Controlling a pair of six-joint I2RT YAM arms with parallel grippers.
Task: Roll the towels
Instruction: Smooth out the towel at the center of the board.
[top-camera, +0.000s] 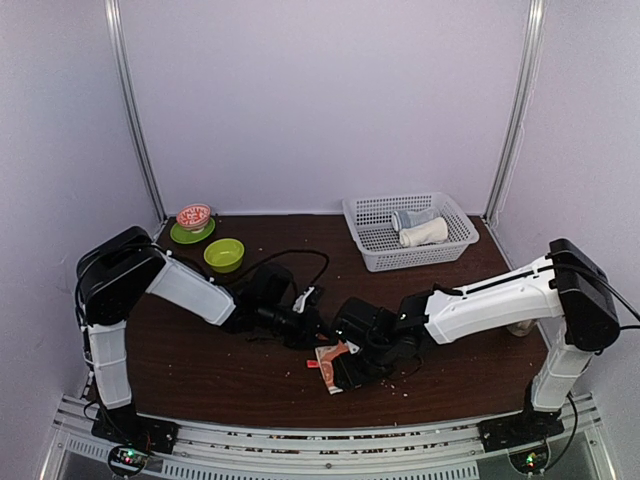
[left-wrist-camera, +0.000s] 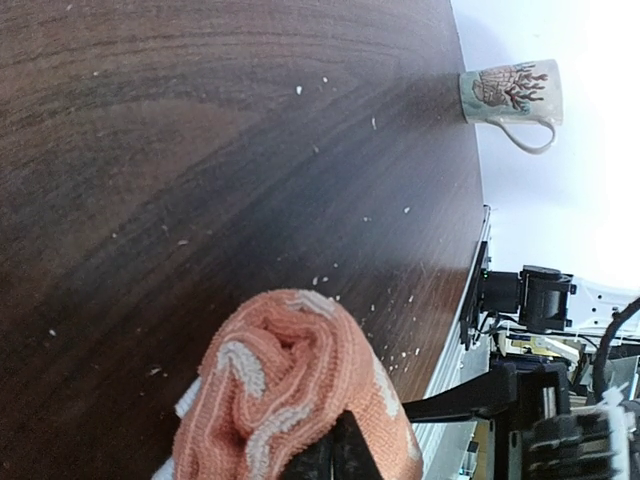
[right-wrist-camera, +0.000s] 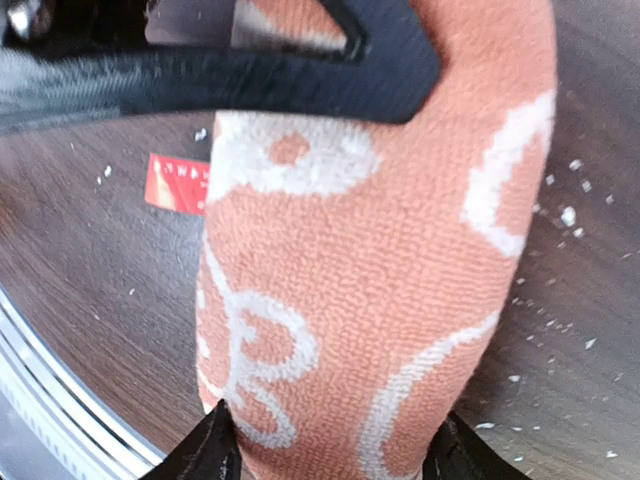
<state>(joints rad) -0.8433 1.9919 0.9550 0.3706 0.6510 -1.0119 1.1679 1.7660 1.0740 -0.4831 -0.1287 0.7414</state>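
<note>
Orange towel (right-wrist-camera: 380, 280) sits between the part-open fingers of the right gripper (right-wrist-camera: 335, 445); whether the left gripper (left-wrist-camera: 335, 450) grasps it cannot be told.

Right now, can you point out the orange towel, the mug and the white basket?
orange towel (right-wrist-camera: 380, 280): right wrist view, middle of its patterned cloth.
mug (left-wrist-camera: 510, 90): left wrist view, its painted side.
white basket (top-camera: 420, 258): top view, its front wall.

Orange-red terry towel with white circle patterns (right-wrist-camera: 380, 280): bunched into thick roll, front centre of dark wooden table (top-camera: 200, 370).
Cream-white plain towel (top-camera: 423, 234): rolled, lying in white plastic basket (top-camera: 420, 257), back right.
</note>
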